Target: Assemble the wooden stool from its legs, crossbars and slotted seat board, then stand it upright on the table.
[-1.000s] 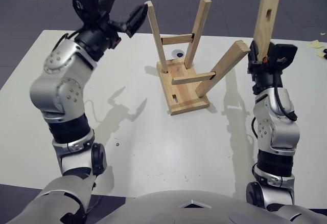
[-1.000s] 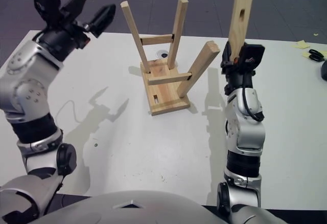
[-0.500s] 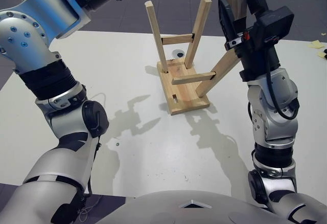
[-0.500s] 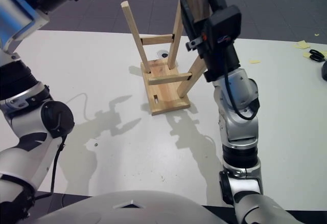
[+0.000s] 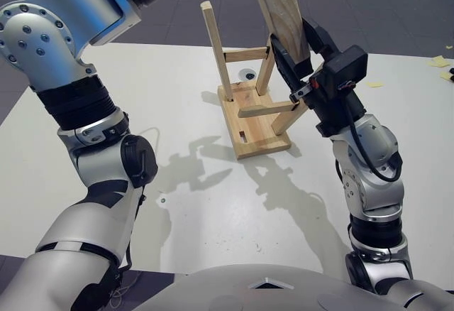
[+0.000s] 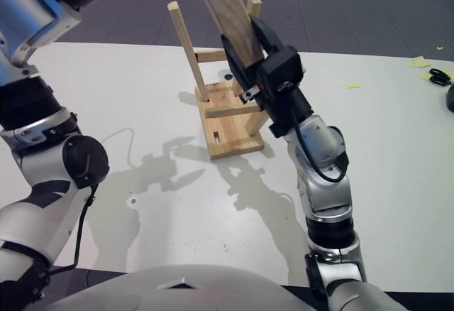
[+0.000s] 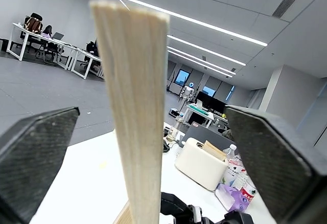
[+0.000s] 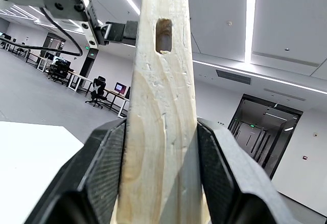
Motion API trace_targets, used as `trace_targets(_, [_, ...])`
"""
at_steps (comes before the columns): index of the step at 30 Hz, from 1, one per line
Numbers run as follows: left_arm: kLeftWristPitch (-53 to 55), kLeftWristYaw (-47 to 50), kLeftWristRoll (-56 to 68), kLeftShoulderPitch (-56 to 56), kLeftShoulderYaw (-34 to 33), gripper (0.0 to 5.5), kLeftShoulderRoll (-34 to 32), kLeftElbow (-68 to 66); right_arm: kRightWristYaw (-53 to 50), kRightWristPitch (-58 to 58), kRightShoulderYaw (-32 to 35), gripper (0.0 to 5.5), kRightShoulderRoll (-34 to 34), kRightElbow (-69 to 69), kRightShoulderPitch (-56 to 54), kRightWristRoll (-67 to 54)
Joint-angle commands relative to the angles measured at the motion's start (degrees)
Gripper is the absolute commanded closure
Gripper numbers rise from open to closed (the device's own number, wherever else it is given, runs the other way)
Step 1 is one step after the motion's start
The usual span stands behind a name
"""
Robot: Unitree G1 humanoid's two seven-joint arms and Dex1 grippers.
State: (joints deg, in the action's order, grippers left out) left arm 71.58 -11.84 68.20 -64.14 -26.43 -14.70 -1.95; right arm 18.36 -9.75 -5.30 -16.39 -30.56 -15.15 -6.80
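The slotted seat board (image 5: 259,140) lies flat on the table with the stool upside down. Two legs (image 5: 216,48) stand upright in it, a third leg (image 5: 287,119) leans outward, one crossbar joins the upright two, and another juts from the third leg, its far end free. My right gripper (image 5: 298,54) hovers above the stool, shut on a loose wooden leg (image 5: 282,11) that tilts up toward the left; its slot (image 8: 163,35) faces the right wrist camera. High up, my left gripper (image 7: 153,152) is open, its fingers (image 7: 36,147) wide apart on either side of that leg's top end (image 7: 134,91), not touching it.
The white table (image 5: 213,204) has free room in front of and to the left of the stool. A round grommet (image 5: 248,75) sits behind the seat board. Yellow notes (image 5: 440,61) and scissors (image 6: 440,77) lie at the far right edge.
My right gripper has swung the leg from upright at the right to tilted over the stool. The left arm has risen, and its open gripper now straddles the leg's top.
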Motion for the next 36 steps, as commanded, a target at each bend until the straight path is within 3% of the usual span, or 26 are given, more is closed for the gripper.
trace_targets(1, [-0.9, 2.0, 3.3, -0.3, -0.6, 1.2, -0.6, 1.4, 0.4, -1.2, -0.3, 3.45, 0.2, -1.6, 0.6, -0.6])
trace_targets(20, [-7.5, 10.2, 15.5, 11.1, 1.8, 4.21, -0.6, 11.2, 3.1, -1.1, -0.7, 3.45, 0.1, 0.2, 0.1, -1.5])
trace_targets(27, [-11.9, 11.4, 15.3, 16.5, 4.1, 4.34, -0.8, 15.3, 4.2, -1.7, -0.9, 3.45, 0.0, 0.6, -0.4, -1.8])
trace_targets(28, [-12.9, 11.5, 14.6, 17.1, 4.2, 4.36, -1.1, 15.6, 4.2, -2.2, -0.9, 3.09, 0.0, 0.6, -0.4, -1.9])
trace_targets(32, [-20.0, 13.4, 9.4, 18.6, 2.3, 4.45, -1.7, 15.7, 2.8, -5.6, 1.0, 2.47, 1.4, 0.7, -0.5, -4.7])
trace_targets(36, [-28.2, 11.4, 1.8, 20.2, -0.9, 4.45, -5.5, 17.3, -4.7, -16.2, 12.0, 1.76, 6.8, 1.0, -6.3, -20.0])
